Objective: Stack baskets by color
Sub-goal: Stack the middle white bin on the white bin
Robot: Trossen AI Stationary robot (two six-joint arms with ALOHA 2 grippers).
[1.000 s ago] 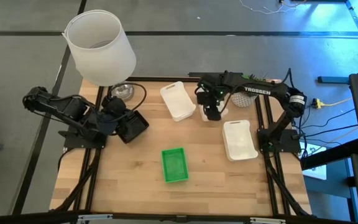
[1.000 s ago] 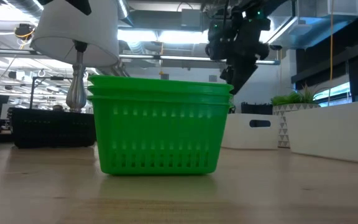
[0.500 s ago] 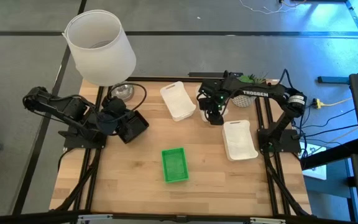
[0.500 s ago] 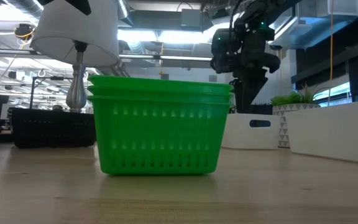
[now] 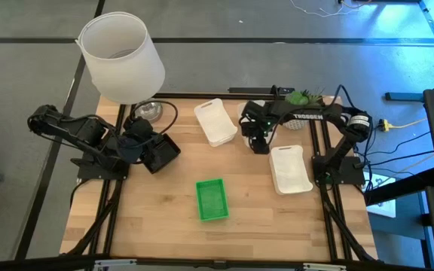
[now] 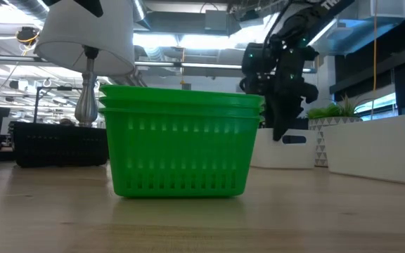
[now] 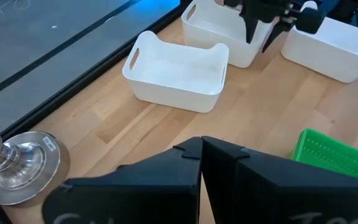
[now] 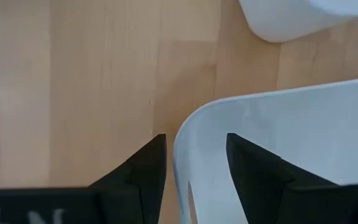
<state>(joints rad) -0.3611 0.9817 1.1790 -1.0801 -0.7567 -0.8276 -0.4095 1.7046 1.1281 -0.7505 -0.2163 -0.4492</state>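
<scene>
Three white baskets stand on the far half of the table: one [image 5: 215, 121], a second [image 7: 225, 34] mostly hidden under my right arm, and a third [image 5: 290, 168] to the right. My right gripper [image 8: 194, 140] is open and points down over the second basket's corner. One finger stands outside its wall [image 8: 182, 152] and one inside, with a gap on both sides. A stack of green baskets [image 5: 211, 199] rests on its base mid-table. Black baskets [image 6: 60, 144] sit at the left. My left gripper [image 7: 201, 146] hangs shut above them, holding nothing.
A lamp with a big white shade [image 5: 120, 56] and a metal foot [image 7: 17, 165] stands at the far left corner. A potted plant [image 5: 300, 98] sits at the far right behind my right arm. Bare wood lies around the green stack and along the near edge.
My right gripper has come down, still open, toward the middle white basket, until its fingertips reach the level of the basket's rim. The baskets have not moved.
</scene>
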